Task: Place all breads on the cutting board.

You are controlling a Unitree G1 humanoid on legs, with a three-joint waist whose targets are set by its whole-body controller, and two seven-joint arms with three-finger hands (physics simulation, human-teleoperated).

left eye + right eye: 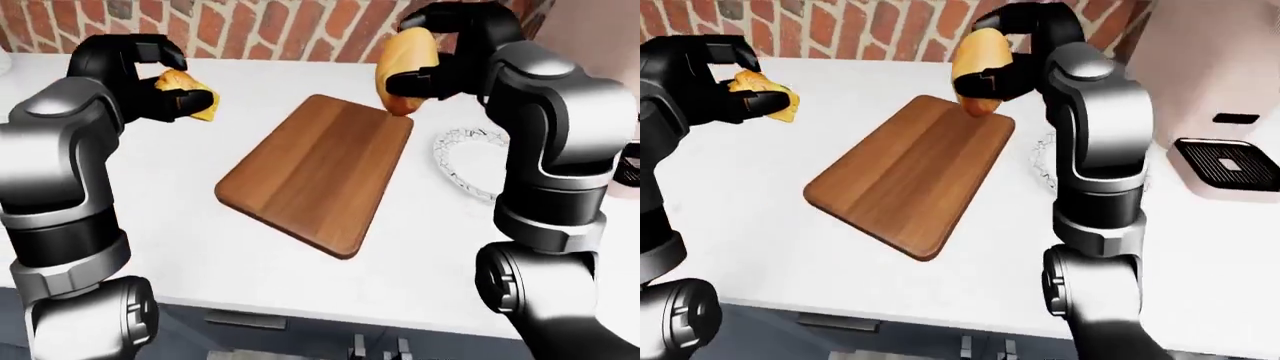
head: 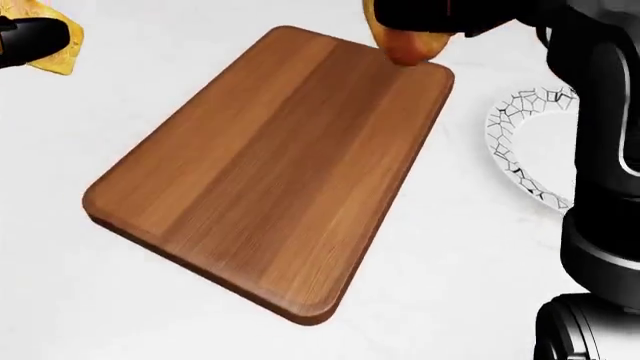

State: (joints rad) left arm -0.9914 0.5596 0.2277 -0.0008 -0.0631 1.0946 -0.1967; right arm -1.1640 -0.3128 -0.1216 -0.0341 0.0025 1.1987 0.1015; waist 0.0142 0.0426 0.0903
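Wooden cutting board (image 2: 270, 169) lies bare mid-bench while each robot hand, left (image 1: 150, 79) and right (image 1: 450, 52), grips bread, a yellow piece (image 1: 190, 97) and a golden roll (image 1: 403, 60), ready for placing.

Both hands grip bread, only the right one above cutting board (image 1: 318, 171).

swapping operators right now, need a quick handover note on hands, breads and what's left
Left hand: shut on a yellow bread piece, held above the counter left of the cutting board.
Right hand: shut on a bread roll, held over the board's far right corner.
Done: both breads picked up; the board carries nothing.
Left: lower and release each bread onto the board. A patterned plate sits right of the board.
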